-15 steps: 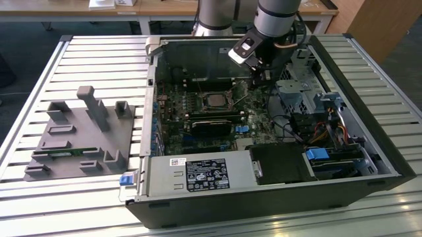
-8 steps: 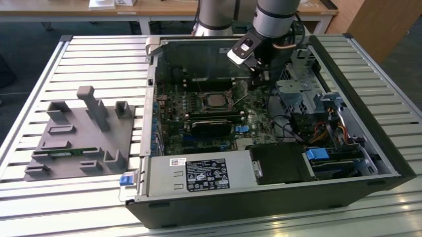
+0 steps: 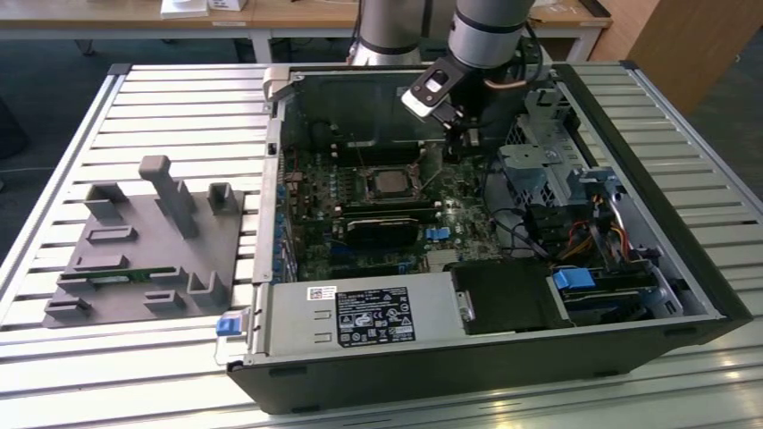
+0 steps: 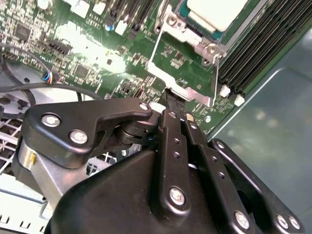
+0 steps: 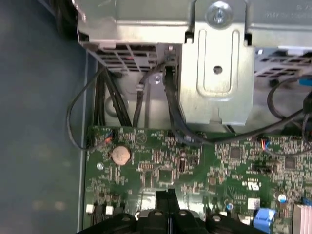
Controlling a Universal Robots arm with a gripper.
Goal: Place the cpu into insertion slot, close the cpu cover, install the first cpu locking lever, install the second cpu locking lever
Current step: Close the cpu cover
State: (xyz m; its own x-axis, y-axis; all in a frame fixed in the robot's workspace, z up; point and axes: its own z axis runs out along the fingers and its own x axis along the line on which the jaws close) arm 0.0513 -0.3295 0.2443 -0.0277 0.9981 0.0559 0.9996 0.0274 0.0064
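Open computer case (image 3: 477, 380) lies on its side on the slatted metal desk (image 3: 179, 98), with a grey moulded fixture (image 3: 149, 241) beside it towards the exterior view's left. The arm reaches down into the case from the far side, and the gripper (image 3: 463, 134) hangs low over the green circuit board (image 5: 219, 156), towards the exterior view's right of the socket. The cpu (image 3: 388, 183) is seated in the insertion slot (image 4: 181, 30); in the second wrist view its pale face (image 4: 217, 10) lies flat inside the silver rim. The cpu cover (image 4: 192, 96) is not down: the thin silver frame stands swung away from the socket, with green board visible through its cut-out centre. The jaws are drawn together with hardly any gap between them, and the gripper (image 4: 171, 97) tip meets the free edge of the cover (whether it pinches that edge or merely touches it cannot be told). A row of black memory slots (image 4: 258, 44) runs alongside the socket. In the first wrist view the gripper (image 5: 168, 194) points at the board near a silver coin cell (image 5: 121, 155), with black cables (image 5: 175, 112) crossing above it.
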